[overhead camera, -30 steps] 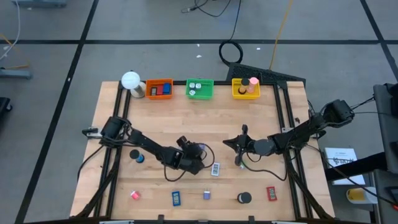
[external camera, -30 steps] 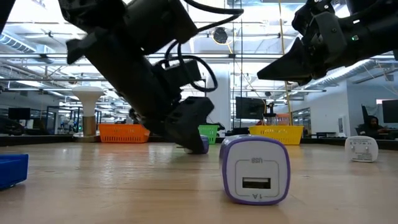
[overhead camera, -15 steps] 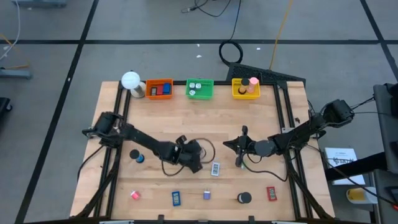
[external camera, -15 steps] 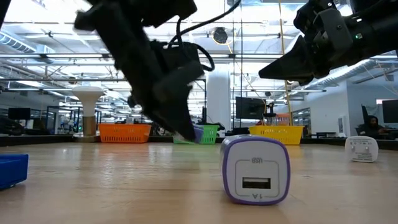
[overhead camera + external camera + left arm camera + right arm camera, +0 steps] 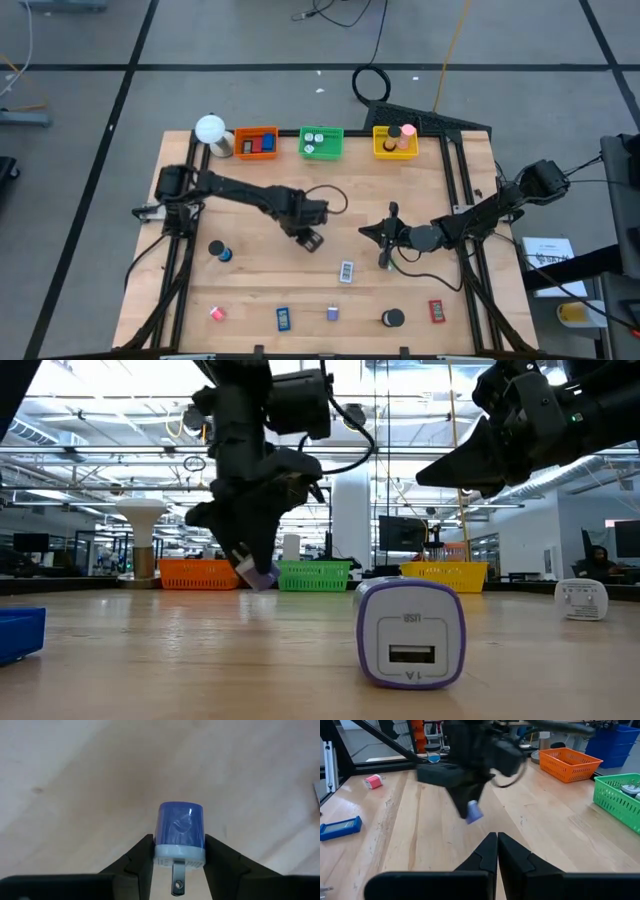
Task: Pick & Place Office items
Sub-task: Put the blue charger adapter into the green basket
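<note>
My left gripper (image 5: 311, 238) hangs over the table's middle, shut on a small blue-purple charger plug (image 5: 180, 831), which also shows in the low view (image 5: 262, 575) and the right wrist view (image 5: 473, 811). My right gripper (image 5: 386, 240) hovers right of centre with its fingers shut (image 5: 496, 847) on nothing. A second purple-and-white charger (image 5: 346, 271) stands on the wood. Along the near edge lie a pink piece (image 5: 216, 313), a blue flat (image 5: 283, 318), a purple bit (image 5: 332, 314), a black roll (image 5: 392, 318) and a red flat (image 5: 436, 311). My left gripper pinches the charger by its two sides at the white prong end (image 5: 179, 855), one finger (image 5: 142, 857) on each flank. The fingers come from above, slanting down. The charger is lifted clear of the table, blue body pointing away from the wrist, metal prong (image 5: 176, 879) back between the fingers.
Orange (image 5: 256, 142), green (image 5: 321, 142) and yellow (image 5: 395, 142) trays line the far edge beside a white ball lamp (image 5: 210, 130). A black-and-blue roll (image 5: 219, 250) sits at the left. A white piece (image 5: 581, 599) stands far right in the low view.
My left gripper has risen from the table and moved toward the far edge and a little left, after closing on the charger. The blue-purple charger has gone with it, from resting on the wood to hanging clear above it. The right arm has kept still.
</note>
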Controlling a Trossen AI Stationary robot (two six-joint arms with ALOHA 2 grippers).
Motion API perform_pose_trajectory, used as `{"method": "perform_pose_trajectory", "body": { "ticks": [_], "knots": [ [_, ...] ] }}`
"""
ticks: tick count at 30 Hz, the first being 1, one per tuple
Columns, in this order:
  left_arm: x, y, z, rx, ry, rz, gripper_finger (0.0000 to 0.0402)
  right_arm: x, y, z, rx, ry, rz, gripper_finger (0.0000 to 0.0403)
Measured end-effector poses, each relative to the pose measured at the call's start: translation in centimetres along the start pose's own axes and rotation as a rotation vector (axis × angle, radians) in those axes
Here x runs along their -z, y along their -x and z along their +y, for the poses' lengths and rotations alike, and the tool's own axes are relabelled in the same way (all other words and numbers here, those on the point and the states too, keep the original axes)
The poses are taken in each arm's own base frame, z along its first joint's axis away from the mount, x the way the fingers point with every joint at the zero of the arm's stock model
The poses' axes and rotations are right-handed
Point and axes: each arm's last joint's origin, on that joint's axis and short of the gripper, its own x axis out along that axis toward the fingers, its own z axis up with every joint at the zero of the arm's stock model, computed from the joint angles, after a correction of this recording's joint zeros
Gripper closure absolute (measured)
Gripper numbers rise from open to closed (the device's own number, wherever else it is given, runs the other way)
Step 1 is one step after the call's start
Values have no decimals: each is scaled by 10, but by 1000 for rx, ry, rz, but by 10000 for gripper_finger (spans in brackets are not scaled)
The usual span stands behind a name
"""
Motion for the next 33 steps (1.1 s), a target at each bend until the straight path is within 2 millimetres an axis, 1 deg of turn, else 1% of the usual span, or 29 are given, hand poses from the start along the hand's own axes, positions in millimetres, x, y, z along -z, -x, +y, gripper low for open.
{"method": "perform_pose_trajectory", "body": {
  "ticks": [8,15,18,22,26,30,33],
  "knots": [
    [-28,6,29,25,127,20,264,-1,0,0,-2,-7,-10,399],
    [-54,15,65,93,237,61,264,-2,1,2,-12,-14,-25,399],
    [-60,18,80,94,287,85,264,-4,2,4,-22,-22,-42,399],
    [-63,22,96,87,347,134,264,-5,3,5,-32,-16,-56,399],
    [-65,23,104,91,382,159,264,-7,3,5,-34,-21,-68,399],
    [-66,24,106,108,404,170,264,-7,3,7,-40,-19,-68,399],
    [-66,18,106,119,426,206,264,-8,4,7,-45,-21,-81,399]
  ]
}}
